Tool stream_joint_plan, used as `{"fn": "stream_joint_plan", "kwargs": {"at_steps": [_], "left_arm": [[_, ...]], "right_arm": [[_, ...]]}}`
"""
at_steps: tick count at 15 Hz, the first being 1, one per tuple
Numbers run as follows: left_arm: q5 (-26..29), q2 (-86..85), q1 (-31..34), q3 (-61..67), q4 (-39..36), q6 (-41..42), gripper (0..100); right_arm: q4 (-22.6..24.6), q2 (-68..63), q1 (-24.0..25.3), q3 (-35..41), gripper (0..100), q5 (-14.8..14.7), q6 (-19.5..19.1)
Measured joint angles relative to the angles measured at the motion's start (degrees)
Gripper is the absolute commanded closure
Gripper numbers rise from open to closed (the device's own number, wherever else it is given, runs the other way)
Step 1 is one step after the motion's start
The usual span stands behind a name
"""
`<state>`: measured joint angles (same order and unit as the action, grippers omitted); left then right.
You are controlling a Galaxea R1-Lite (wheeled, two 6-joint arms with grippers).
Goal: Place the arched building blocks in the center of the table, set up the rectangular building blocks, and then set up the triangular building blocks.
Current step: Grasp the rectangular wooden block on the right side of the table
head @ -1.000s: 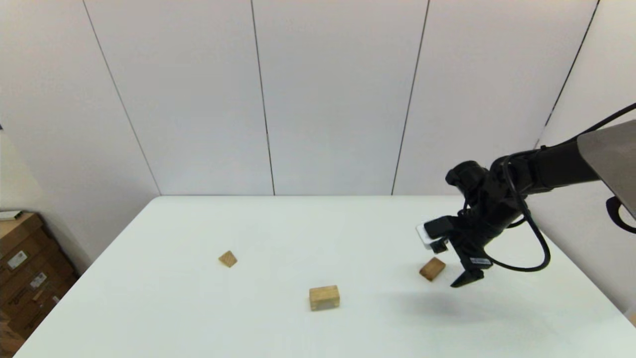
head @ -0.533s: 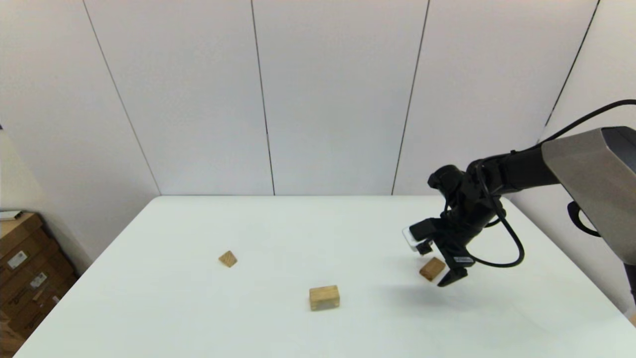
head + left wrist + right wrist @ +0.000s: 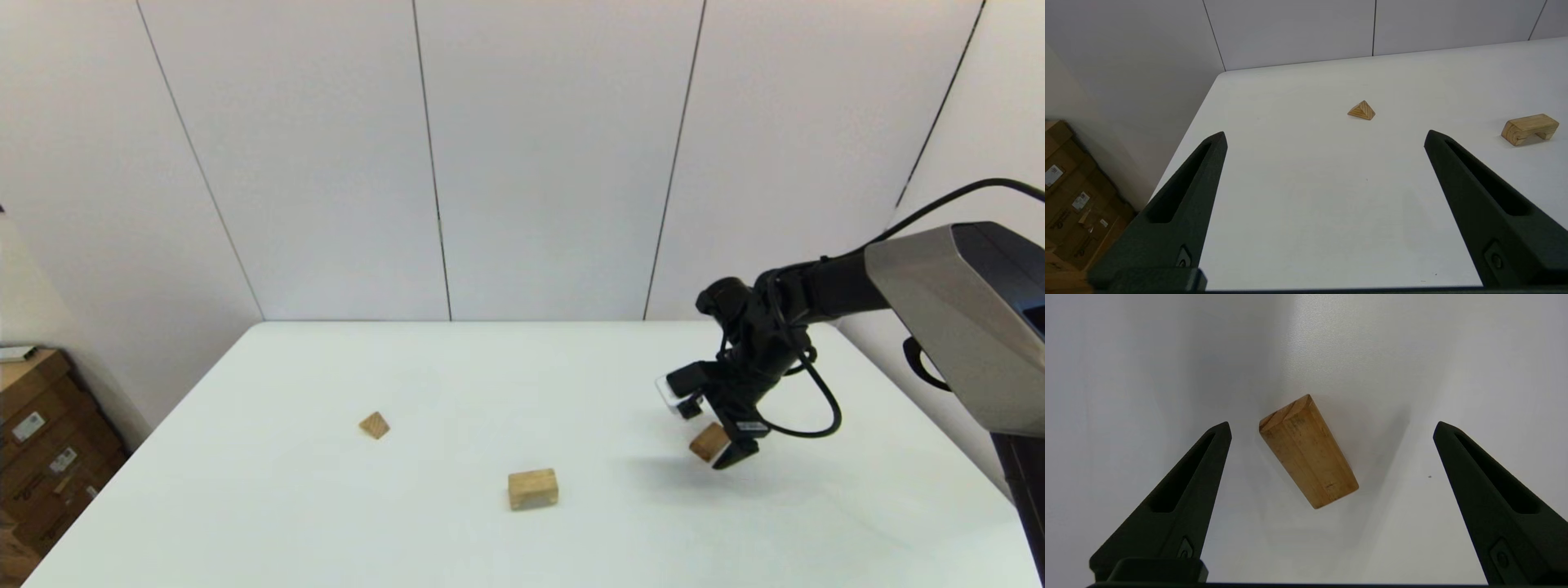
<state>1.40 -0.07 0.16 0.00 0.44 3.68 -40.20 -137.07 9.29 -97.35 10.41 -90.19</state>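
White and rounded at its corners, the large rectangular table (image 3: pixel 343 523) carries three light-brown wooden blocks, all well apart from one another. No container stands on it; the only boxes in sight are brown cardboard cartons (image 3: pixel 37 457) stacked on the floor past the table's left edge.

The flat, thin rectangular slab of light-brown wood (image 3: pixel 1306 451) lies on its broad face on the right part of the table, skewed to the table's edges. Its top is smooth with faint darker smudges, and one end shows curved grain. The right gripper (image 3: pixel 718 445) hangs directly over it, pointing down, with its two long black fingers (image 3: pixel 1180 498) spread wide on either side of the slab and touching neither it nor the table. In the head view one finger hides part of the slab.

The chunky arched block of light-brown wood (image 3: pixel 533 488) sits near the middle of the table toward the front edge, resting with its notch facing down, as the left wrist view shows.

The small triangular wedge of striped-grain wood (image 3: pixel 374 425) lies on the left part of the table, peak up.

The left gripper (image 3: pixel 1325 136) is held well above the table top, pointing sideways, its fingers wide apart and holding nothing.
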Motion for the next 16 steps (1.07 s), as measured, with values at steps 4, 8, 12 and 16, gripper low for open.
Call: {"fn": "stream_joint_plan", "kwargs": {"at_steps": [4,8,12,16], "left_arm": [[0.0,0.0,0.0,0.0,0.0,0.0,0],[0.0,0.0,0.0,0.0,0.0,0.0,0],[0.0,0.0,0.0,0.0,0.0,0.0,0],[0.0,0.0,0.0,0.0,0.0,0.0,0]], "right_arm": [[0.0,-0.7,-0.6,-0.4,0,-0.1,-0.8],[-0.4,-0.9,-1.5,-0.6,0,-0.2,-0.7],[-0.5,-1.5,-2.3,-1.0,0,-0.2,-0.8],[-0.6,-2.3,-2.8,-2.8,0,-0.2,-0.8]]}}
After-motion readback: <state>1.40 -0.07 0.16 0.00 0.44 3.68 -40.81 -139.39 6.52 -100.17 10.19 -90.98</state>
